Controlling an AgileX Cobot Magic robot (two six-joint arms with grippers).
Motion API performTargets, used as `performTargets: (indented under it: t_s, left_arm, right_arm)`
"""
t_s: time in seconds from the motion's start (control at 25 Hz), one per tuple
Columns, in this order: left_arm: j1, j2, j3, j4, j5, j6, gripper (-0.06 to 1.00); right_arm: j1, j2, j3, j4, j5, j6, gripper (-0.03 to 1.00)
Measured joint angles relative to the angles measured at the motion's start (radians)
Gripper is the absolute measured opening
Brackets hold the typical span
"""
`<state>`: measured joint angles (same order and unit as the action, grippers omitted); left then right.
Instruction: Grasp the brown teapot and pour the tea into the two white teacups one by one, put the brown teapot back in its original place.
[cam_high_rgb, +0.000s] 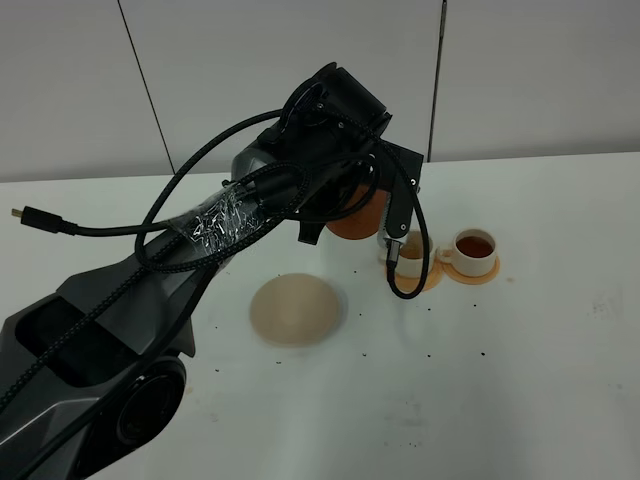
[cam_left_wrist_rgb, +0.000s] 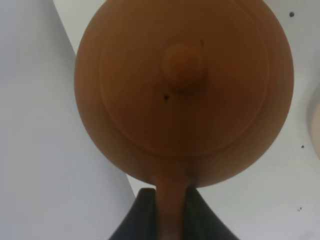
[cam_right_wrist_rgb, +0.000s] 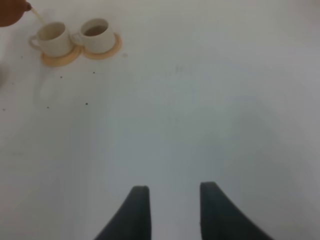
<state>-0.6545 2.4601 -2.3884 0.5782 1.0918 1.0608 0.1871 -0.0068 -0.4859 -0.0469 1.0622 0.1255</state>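
Observation:
My left gripper (cam_left_wrist_rgb: 172, 202) is shut on the loop handle of the brown teapot (cam_left_wrist_rgb: 182, 95), whose lid and knob fill the left wrist view. In the high view the teapot (cam_high_rgb: 352, 216) hangs tilted under the left arm, with its spout over the nearer of the two white teacups (cam_high_rgb: 408, 250). In the right wrist view a thin stream runs from the spout (cam_right_wrist_rgb: 12, 11) into that cup (cam_right_wrist_rgb: 52, 37). The other cup (cam_high_rgb: 474, 246) (cam_right_wrist_rgb: 97, 33) holds dark tea. The beige disc (cam_high_rgb: 297, 308) lies bare. My right gripper (cam_right_wrist_rgb: 172, 197) is open and empty over bare table.
Each cup stands on a thin orange coaster (cam_high_rgb: 482, 270) (cam_right_wrist_rgb: 60, 59), and the two touch side by side. Small dark specks dot the white table (cam_high_rgb: 450, 400). The left arm's black cables (cam_high_rgb: 150, 230) loop above the table's left half.

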Motion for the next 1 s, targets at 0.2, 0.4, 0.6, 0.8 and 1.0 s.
performTargets:
  t_s: [0.2, 0.4, 0.6, 0.8, 1.0]
  left_arm:
    - [-0.007, 0.0, 0.0, 0.008, 0.009, -0.001, 0.17]
    - [-0.007, 0.0, 0.0, 0.011, 0.015, -0.001, 0.17]
    - [-0.007, 0.0, 0.0, 0.011, 0.018, -0.001, 0.17]
    - [-0.007, 0.0, 0.0, 0.011, 0.02, -0.002, 0.17]
    - [-0.007, 0.0, 0.0, 0.011, 0.021, -0.002, 0.17]
  right_arm:
    - [0.0, 0.0, 0.0, 0.0, 0.0, 0.0, 0.24]
    - [0.0, 0.0, 0.0, 0.0, 0.0, 0.0, 0.24]
    - [0.0, 0.0, 0.0, 0.0, 0.0, 0.0, 0.24]
    - [0.0, 0.0, 0.0, 0.0, 0.0, 0.0, 0.24]
    - [0.0, 0.0, 0.0, 0.0, 0.0, 0.0, 0.24]
